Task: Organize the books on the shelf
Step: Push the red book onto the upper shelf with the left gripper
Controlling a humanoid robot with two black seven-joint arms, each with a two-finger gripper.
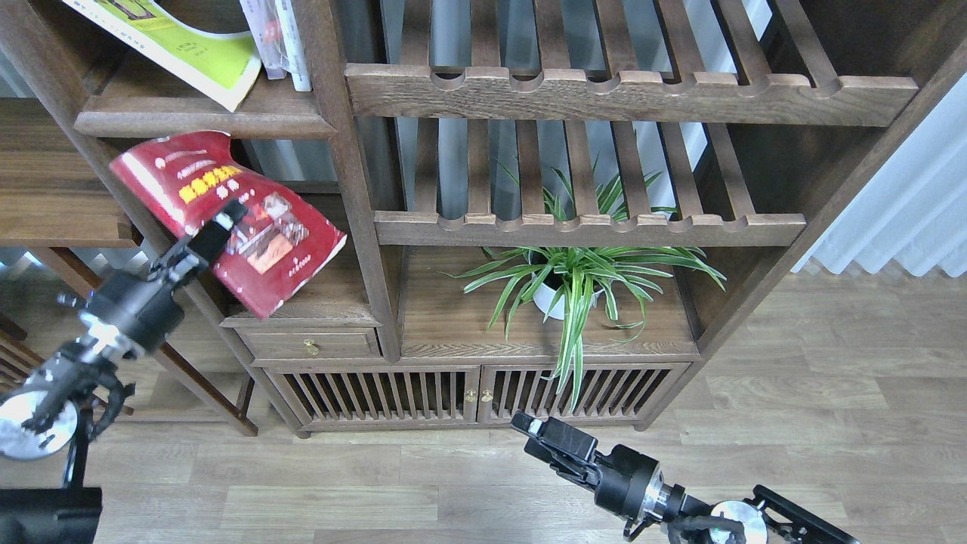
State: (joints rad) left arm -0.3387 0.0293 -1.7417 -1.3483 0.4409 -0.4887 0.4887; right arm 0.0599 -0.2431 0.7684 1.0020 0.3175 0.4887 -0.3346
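My left gripper point(220, 224) is shut on the dark red book point(264, 242) and holds it tilted in the air, just below the front edge of the solid brown shelf point(204, 121) at upper left. The book's top corner bends against that edge. On that shelf the yellow-green book point(189, 53) lies slanted and the pale lavender-white book point(287, 38) stands against the upright post. My right gripper point(540, 434) is low over the floor, empty, its fingers close together.
Two slatted racks point(604, 94) with scalloped rails fill the middle of the cabinet. A potted spider plant point(570, 279) stands below them. A drawer point(310, 344) and slatted doors point(476, 393) are at the bottom. A side ledge point(53, 211) juts out at left.
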